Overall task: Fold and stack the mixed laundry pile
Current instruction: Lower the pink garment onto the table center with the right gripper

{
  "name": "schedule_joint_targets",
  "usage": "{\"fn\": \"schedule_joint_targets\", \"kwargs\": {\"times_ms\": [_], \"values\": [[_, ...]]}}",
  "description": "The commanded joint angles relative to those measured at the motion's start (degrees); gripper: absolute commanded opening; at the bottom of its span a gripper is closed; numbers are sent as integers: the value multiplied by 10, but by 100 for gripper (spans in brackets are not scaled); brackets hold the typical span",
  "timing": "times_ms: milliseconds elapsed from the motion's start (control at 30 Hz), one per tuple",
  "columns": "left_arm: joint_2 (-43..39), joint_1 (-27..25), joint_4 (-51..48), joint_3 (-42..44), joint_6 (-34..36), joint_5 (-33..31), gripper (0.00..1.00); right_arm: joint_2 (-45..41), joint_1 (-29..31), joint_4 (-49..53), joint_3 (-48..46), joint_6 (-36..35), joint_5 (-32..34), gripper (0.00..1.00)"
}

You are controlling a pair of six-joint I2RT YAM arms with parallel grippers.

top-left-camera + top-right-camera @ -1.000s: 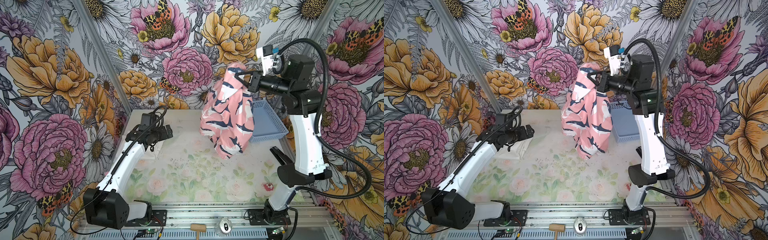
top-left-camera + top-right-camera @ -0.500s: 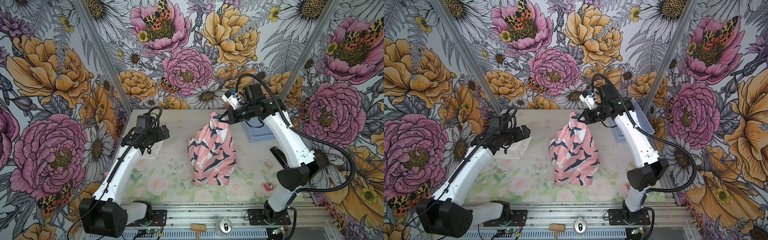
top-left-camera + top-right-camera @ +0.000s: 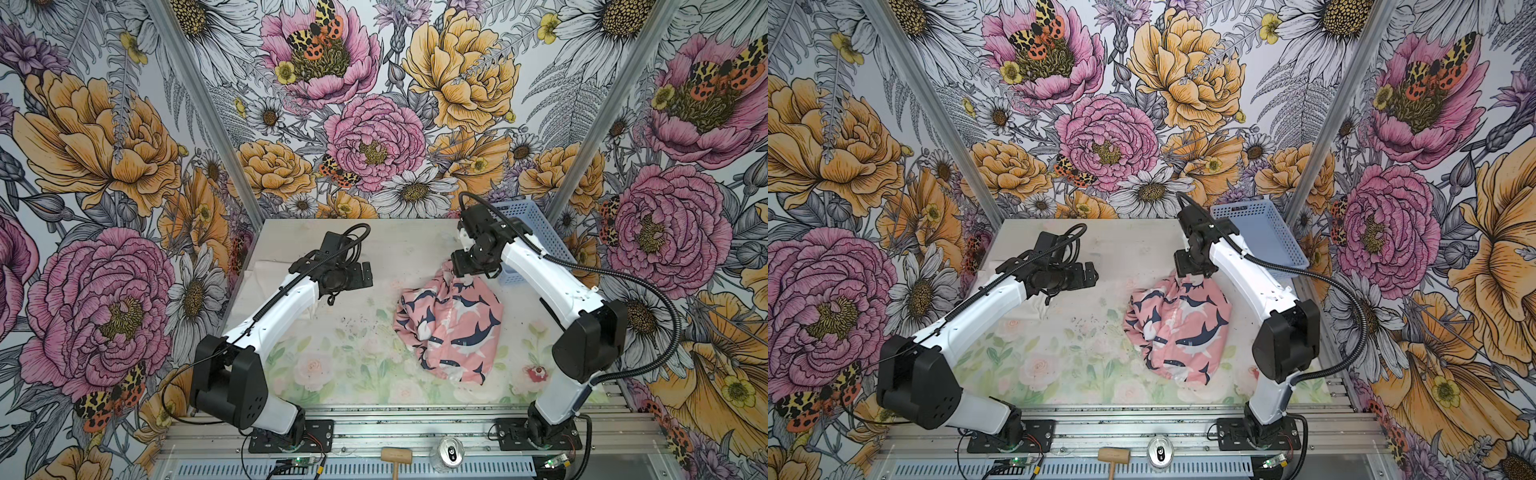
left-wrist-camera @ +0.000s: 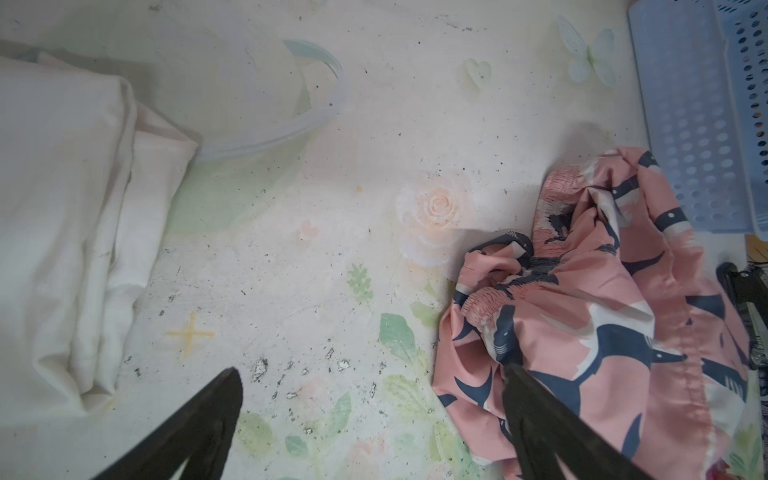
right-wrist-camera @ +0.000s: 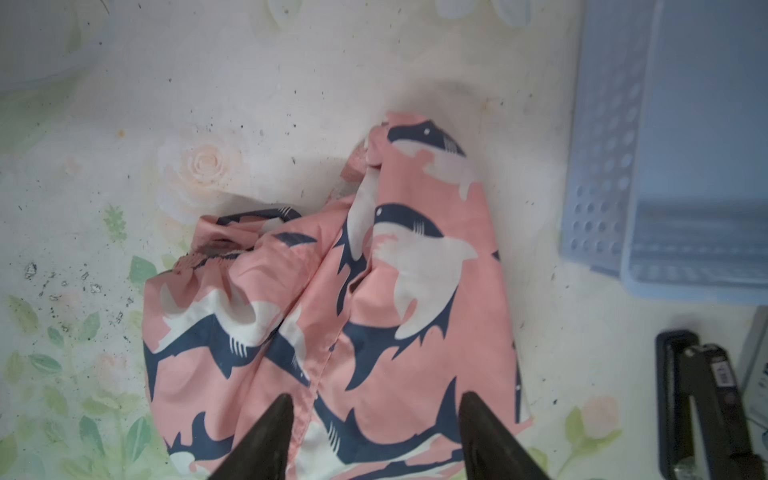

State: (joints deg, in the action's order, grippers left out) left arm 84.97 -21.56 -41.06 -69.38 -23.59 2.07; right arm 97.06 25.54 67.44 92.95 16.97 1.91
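**Shorts crumpled on table, both grippers released**

Your right gripper (image 5: 376, 407) hangs low over the far end of the pink shark-print shorts (image 3: 451, 328). Its jaws are parted with no cloth pinched between them. The shorts lie in a heap right of mid-table, near the blue perforated basket (image 3: 536, 232), waistband bunched and not folded. There is bare table (image 3: 407, 241) around them, probably left as room to spread them flat. Your left gripper (image 4: 372, 372) is spread wide and empty, hovering between the shorts and the white T-shirt (image 4: 62, 228). The T-shirt looks folded at the table's left edge, so it is likely the stack base. Flattening the shorts probably needs both grippers.
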Motion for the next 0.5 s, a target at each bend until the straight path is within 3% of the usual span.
{"fn": "schedule_joint_targets", "kwargs": {"times_ms": [0, 133, 200, 267, 367, 467], "values": [[26, -14, 28, -20, -4, 14, 99, -71, 48, -38, -115, 85, 0, 73], [65, -29, 28, -50, 2, 21, 99, -115, 95, -96, -212, 142, -5, 87], [84, -37, 28, -66, 5, 23, 99, -111, 101, -122, -232, 148, 13, 88], [102, -45, 28, -82, 8, 24, 99, -112, 98, -164, -249, 145, 21, 83], [129, -56, 28, -105, 9, 27, 99, -99, 84, -200, -259, 136, 14, 59], [154, -66, 28, -125, 8, 29, 99, -103, 64, -205, -275, 127, -3, 18]]}}
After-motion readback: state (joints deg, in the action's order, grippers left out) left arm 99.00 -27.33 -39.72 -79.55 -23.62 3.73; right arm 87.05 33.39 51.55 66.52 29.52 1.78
